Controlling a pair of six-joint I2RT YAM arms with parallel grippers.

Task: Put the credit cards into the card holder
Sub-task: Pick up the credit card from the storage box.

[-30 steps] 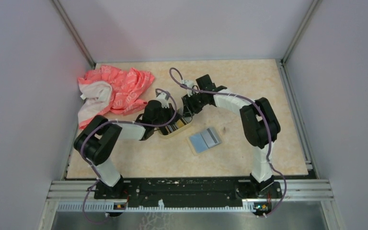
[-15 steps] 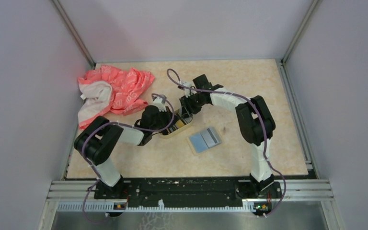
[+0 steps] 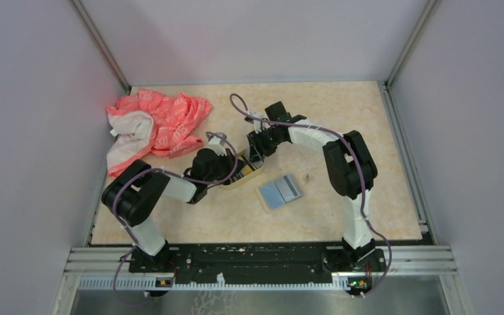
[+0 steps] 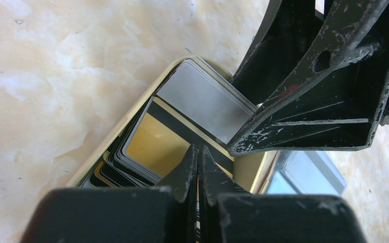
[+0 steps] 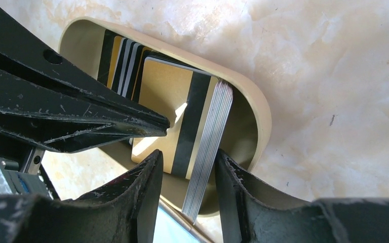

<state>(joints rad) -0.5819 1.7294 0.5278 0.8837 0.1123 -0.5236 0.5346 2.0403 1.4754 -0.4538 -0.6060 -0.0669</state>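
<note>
No legible text, label, brand or number was found, white print on the pink cloth (image 3: 170, 125) was too small to read, credit cards (image 5: 164, 96) showed no readable marking.

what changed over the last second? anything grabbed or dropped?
The left claw, shut, pulled back slightly toward its own base, tips still over the card holder. The right claw barely moved and straddles the upright card stack. No grab or release is visible. The holder, the loose cards and the pink cloth stayed put.
</note>
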